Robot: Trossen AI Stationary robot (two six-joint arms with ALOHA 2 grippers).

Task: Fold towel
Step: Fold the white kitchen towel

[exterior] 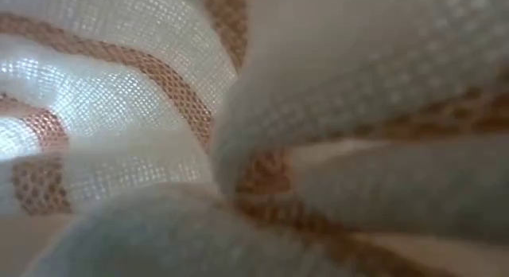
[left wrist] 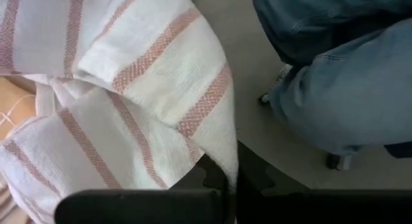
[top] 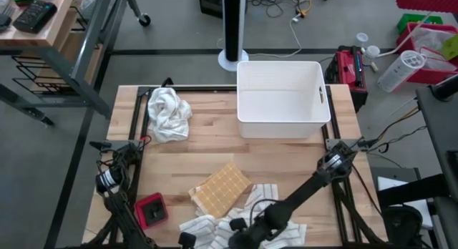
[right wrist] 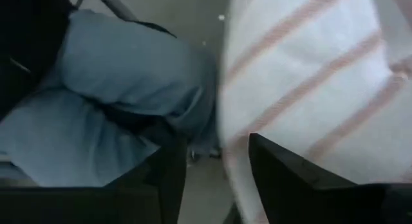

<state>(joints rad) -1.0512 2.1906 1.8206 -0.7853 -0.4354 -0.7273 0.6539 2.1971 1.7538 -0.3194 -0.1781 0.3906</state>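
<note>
right end effector | over striped towel (front edge) | grip unclear

We see a tabletop of pale wood planks, smooth with a satin grain, edged by matt black metal rails. The striped towel at its near edge is coarse woven cloth, its open weave plain up close. Beside it the waffle cloth looks gridded and matt. A white crumpled cloth looks soft. The white bin is smooth plastic with a slight sheen
</note>
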